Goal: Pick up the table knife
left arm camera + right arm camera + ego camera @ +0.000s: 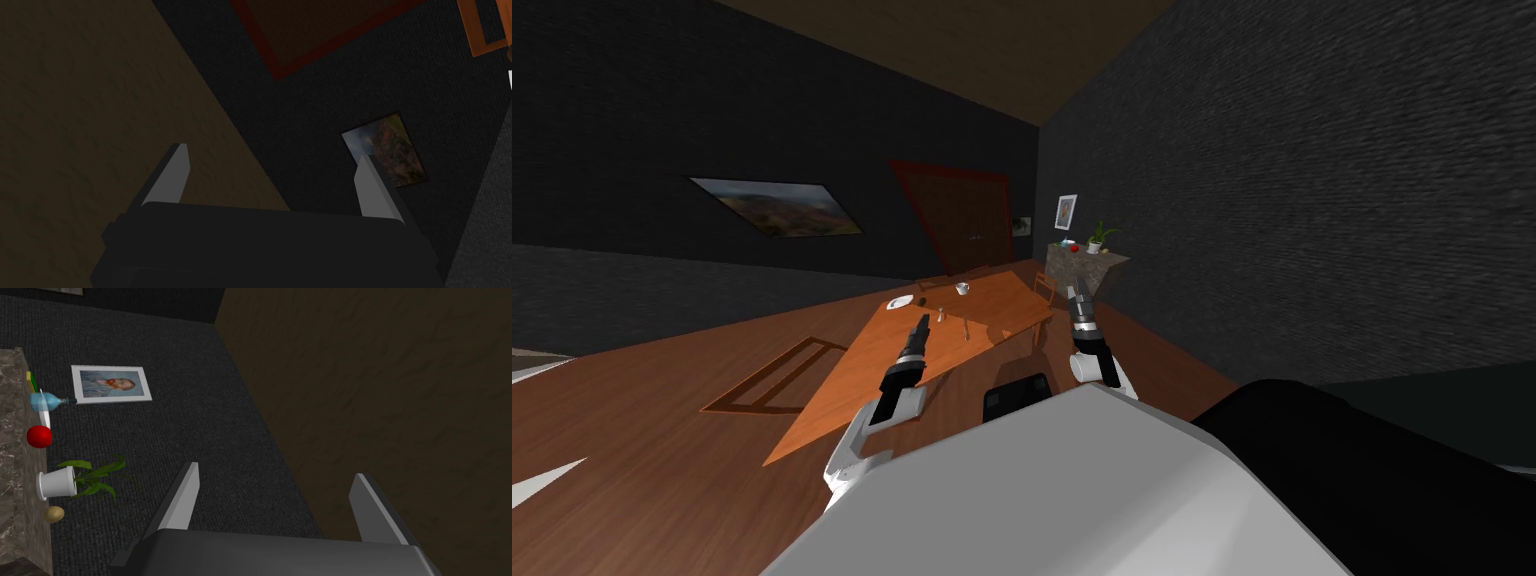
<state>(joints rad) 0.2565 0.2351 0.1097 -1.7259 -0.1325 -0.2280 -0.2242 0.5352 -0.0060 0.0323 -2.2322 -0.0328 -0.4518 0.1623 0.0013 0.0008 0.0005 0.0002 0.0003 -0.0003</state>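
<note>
Head view: left claw [922, 321] and right claw [1075, 289] — two, both spread — near one table [997, 300] bearing one table knife [967, 327].

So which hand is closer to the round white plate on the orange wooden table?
Left. The left hand is held up well short of the white plate on the orange table; the right hand is beyond the table's opposite side.

Ahead of the left jaws, bare desk [834, 400] top runs to a plate [900, 302] and a cup [963, 288]; beyond the right jaws stands a stone-topped cabinet [1100, 268].
</note>
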